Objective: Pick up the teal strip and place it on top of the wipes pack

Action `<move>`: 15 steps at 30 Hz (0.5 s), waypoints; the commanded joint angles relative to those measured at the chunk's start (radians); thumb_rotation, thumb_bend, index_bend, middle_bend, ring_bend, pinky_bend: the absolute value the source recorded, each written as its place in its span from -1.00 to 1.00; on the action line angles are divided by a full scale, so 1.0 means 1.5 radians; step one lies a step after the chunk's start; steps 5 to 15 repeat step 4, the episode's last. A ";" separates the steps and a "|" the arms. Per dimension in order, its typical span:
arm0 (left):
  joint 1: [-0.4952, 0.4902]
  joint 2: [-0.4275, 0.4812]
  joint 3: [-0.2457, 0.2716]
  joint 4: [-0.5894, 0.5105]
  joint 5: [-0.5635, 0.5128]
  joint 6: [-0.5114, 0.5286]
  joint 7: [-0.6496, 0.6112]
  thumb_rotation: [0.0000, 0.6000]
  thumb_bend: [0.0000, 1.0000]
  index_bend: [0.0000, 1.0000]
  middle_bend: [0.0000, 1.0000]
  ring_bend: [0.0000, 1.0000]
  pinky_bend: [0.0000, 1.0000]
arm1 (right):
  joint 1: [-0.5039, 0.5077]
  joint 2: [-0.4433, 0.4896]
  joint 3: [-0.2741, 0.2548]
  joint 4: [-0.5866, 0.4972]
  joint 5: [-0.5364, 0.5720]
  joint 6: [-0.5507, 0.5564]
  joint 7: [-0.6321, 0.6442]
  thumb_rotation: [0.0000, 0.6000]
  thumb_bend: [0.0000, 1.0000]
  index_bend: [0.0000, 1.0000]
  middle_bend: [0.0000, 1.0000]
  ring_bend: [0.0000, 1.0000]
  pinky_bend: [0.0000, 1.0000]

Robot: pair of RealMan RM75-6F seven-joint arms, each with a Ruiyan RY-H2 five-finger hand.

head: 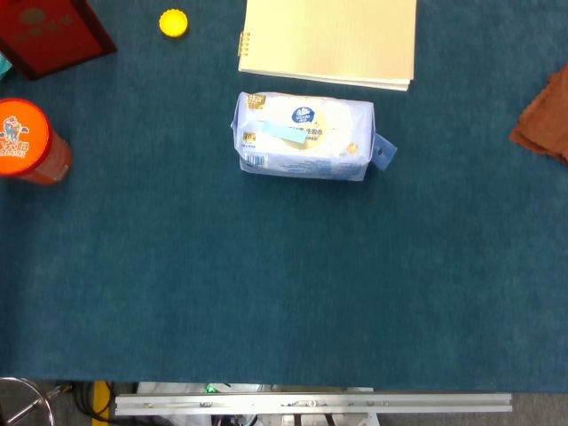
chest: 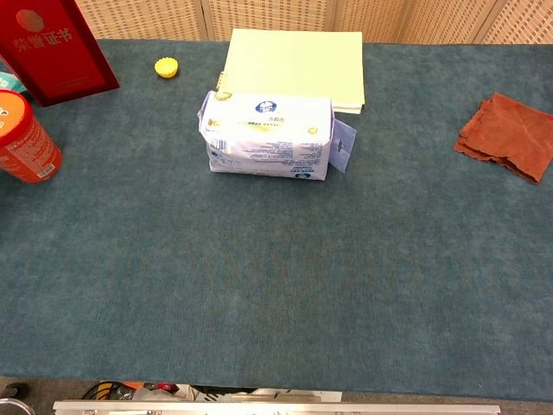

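Neither robot hand shows up in either view, so no telling how they're set. One wipes pack [head: 304,138] sits mid-table with the one teal strip [head: 284,132] lying on top. Farther back: one orange can [head: 28,142], one notebook [head: 330,40], one yellow cap [head: 173,22], one red booklet [chest: 57,50], and one brown cloth [chest: 508,145] off right.

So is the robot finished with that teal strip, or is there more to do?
It looks finished. The teal strip lies on top of the wipes pack, as the head view shows. Nothing is in hand: neither view shows a hand, so no grip is in progress. Nothing appears left to do. The notebook and orange can sit apart from the pack.
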 commanded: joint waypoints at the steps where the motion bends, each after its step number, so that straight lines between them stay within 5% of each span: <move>1: 0.029 0.000 0.006 -0.009 0.015 0.024 -0.009 1.00 -0.12 -0.52 -0.38 -0.43 -0.29 | 0.000 -0.001 -0.001 0.000 -0.002 0.001 0.000 1.00 -0.49 -0.61 -0.40 -0.31 -0.30; 15: 0.044 -0.004 0.007 -0.007 0.022 0.028 -0.007 1.00 -0.12 -0.51 -0.38 -0.43 -0.28 | 0.000 -0.002 -0.003 0.001 0.000 -0.001 0.001 1.00 -0.49 -0.62 -0.40 -0.31 -0.30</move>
